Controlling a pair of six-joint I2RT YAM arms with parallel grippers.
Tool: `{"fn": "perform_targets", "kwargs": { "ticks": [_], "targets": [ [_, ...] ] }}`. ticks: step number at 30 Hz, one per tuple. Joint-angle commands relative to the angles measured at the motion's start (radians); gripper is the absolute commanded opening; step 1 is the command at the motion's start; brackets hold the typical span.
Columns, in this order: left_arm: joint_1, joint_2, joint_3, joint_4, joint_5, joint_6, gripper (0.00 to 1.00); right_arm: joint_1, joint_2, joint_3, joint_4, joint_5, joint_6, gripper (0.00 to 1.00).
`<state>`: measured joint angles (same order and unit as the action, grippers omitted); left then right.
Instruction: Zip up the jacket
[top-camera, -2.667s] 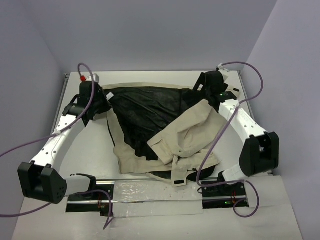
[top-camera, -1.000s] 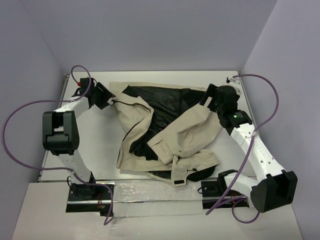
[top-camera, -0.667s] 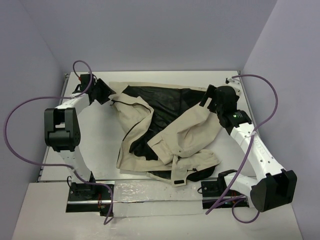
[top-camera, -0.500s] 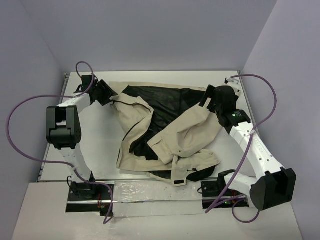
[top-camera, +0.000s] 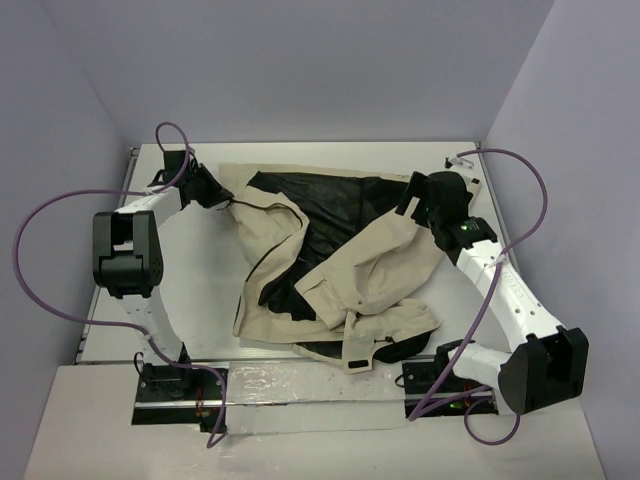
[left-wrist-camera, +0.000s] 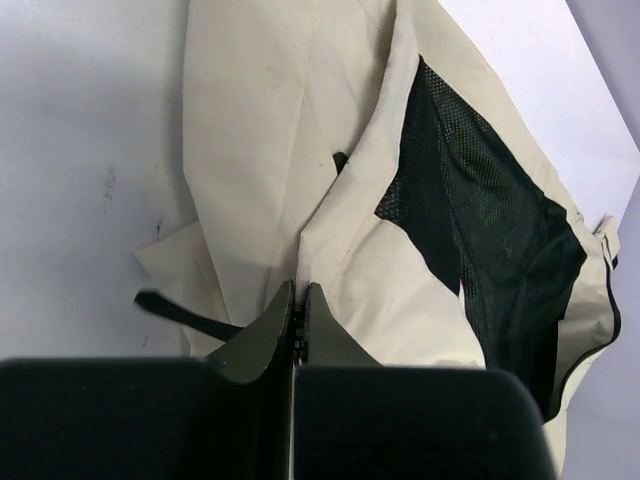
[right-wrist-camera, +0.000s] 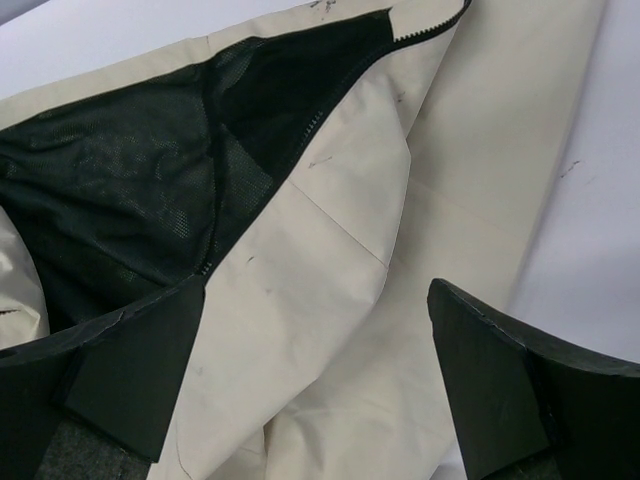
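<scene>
The beige jacket (top-camera: 370, 270) lies crumpled on the white table, its black lining (top-camera: 320, 205) showing at the back. My left gripper (top-camera: 222, 198) is at the jacket's back-left corner. In the left wrist view the gripper (left-wrist-camera: 298, 292) is shut on the jacket (left-wrist-camera: 260, 120), with a fold of its zipper edge pinched between the tips. My right gripper (top-camera: 412, 205) hovers open over the back-right flap. In the right wrist view it (right-wrist-camera: 315, 370) spans bare beige jacket (right-wrist-camera: 330, 260) with nothing between the fingers, and the dark zipper line (right-wrist-camera: 300, 150) runs just ahead.
The white table (top-camera: 190, 290) is boxed in by lavender walls at the back and both sides. A silver taped strip (top-camera: 300, 385) runs along the near edge between the arm bases. Purple cables (top-camera: 40, 230) loop off both arms.
The left gripper has closed on the jacket's back-left edge; it stood open half a second ago. The right gripper has moved slightly toward the near edge, still open. The jacket's lay is unchanged over the last second.
</scene>
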<state>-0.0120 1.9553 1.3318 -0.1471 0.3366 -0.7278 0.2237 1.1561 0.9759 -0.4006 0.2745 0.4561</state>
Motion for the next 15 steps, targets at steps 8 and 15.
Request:
{"fn": "perform_targets", "kwargs": {
  "ticks": [8, 15],
  "targets": [
    [-0.188, -0.103, 0.248, -0.129, -0.067, 0.046, 0.0, -0.002, -0.09, -0.014, 0.039, 0.013, 0.029, 1.0],
    [-0.357, 0.164, 0.577, -0.108, -0.037, -0.067, 0.5, -0.001, -0.198, -0.083, 0.047, -0.069, 0.041, 0.99]
  ]
}}
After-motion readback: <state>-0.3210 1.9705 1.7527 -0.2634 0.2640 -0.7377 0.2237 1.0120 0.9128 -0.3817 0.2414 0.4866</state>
